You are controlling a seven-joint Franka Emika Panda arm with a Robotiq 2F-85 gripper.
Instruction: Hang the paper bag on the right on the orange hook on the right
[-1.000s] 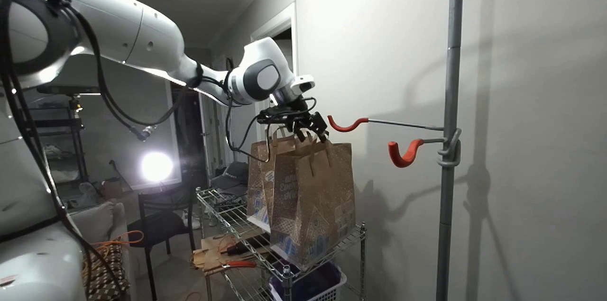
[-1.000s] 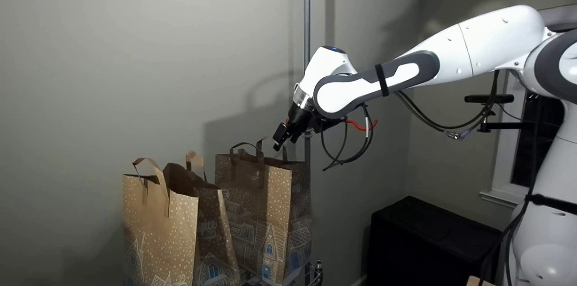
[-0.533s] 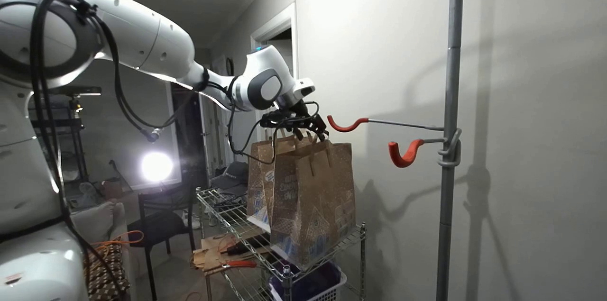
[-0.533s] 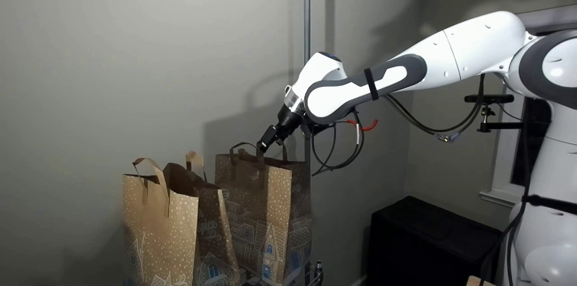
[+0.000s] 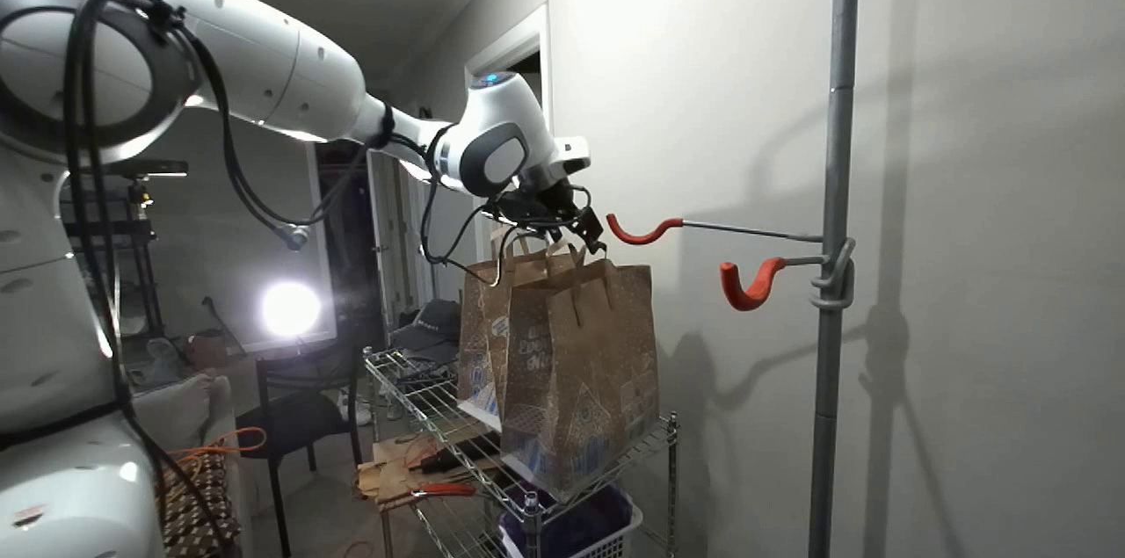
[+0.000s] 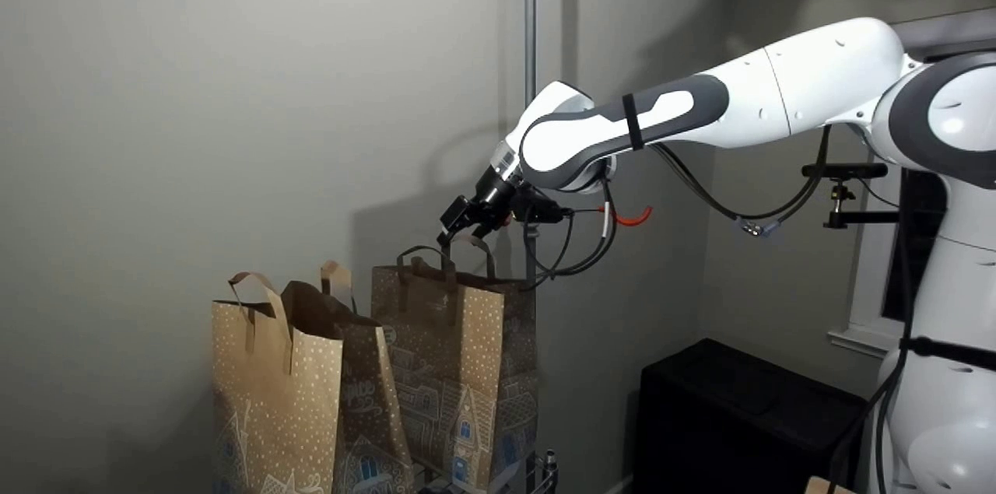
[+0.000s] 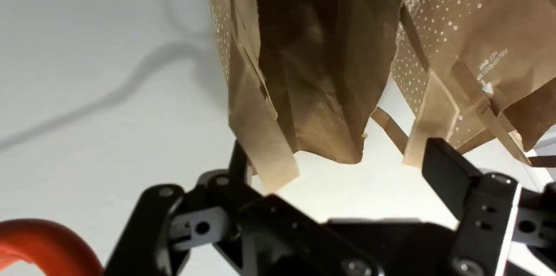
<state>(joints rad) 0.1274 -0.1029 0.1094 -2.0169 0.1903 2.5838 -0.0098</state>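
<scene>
The brown paper bag (image 5: pixel 598 373) on the right stands upright on a wire shelf; it also shows in an exterior view (image 6: pixel 436 369) and, mouth open, in the wrist view (image 7: pixel 321 45). My gripper (image 5: pixel 577 243) is open and empty, just above its handles, also seen in an exterior view (image 6: pixel 462 237). In the wrist view (image 7: pixel 336 158), the left handle (image 7: pixel 265 150) lies just inside one finger; the right handle (image 7: pixel 430 124) is partly hidden behind the other. The long-armed orange hook (image 5: pixel 646 235) reaches from the grey pole (image 5: pixel 835 145), right of my gripper.
The near-identical other bag (image 6: pixel 288 385) stands beside it, also in the wrist view (image 7: pixel 491 63). A shorter, thicker orange hook (image 5: pixel 751 287) sits lower on the pole. An orange hook (image 7: pixel 47 245) shows close in the wrist view; I cannot tell which. A wall stands behind.
My gripper has moved toward and over the right bag's handles, dipping and then rising slightly with a changed tilt. Both bags have stayed put.
</scene>
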